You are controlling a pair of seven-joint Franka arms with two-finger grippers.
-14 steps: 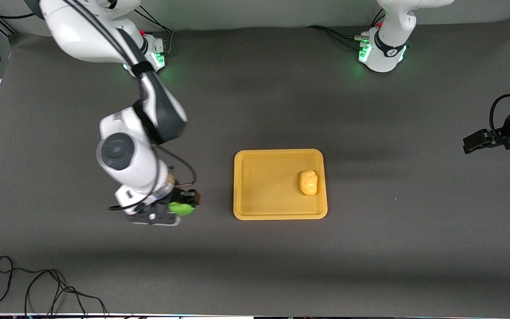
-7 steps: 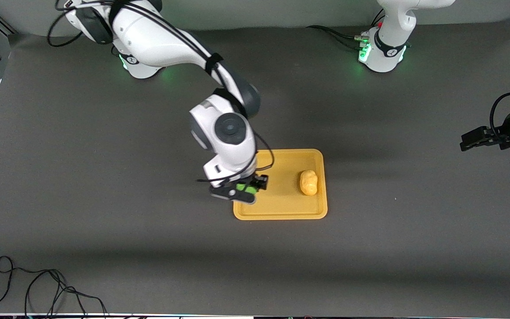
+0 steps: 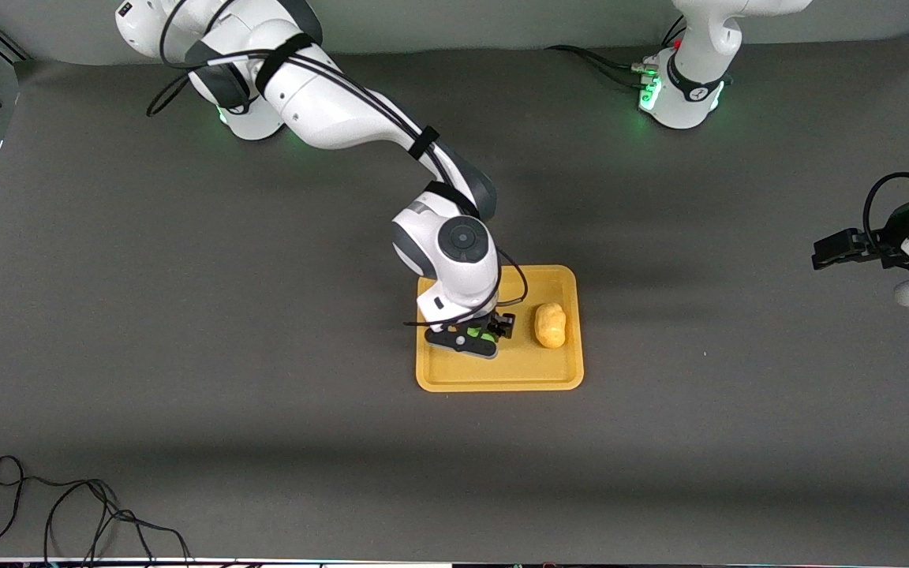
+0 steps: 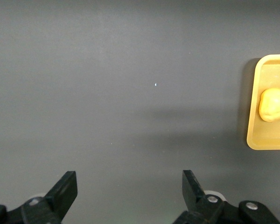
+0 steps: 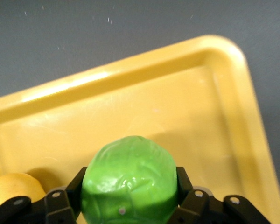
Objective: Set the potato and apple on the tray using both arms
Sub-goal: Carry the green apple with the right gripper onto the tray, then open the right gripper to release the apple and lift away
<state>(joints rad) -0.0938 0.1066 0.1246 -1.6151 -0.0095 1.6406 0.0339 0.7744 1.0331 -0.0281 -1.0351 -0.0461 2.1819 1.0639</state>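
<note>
Orange-yellow tray lies mid-table in the front view; the potato rests in it toward the left arm's end. The right gripper hangs over the tray, pinching the apple. The left gripper waits over the table's left-arm end.

In the left wrist view, its fingers stand spread, holding nothing.

In the right wrist view, the fingers press the apple's sides.

table: dark grey mat | cable: black, loose, near front camera
</note>
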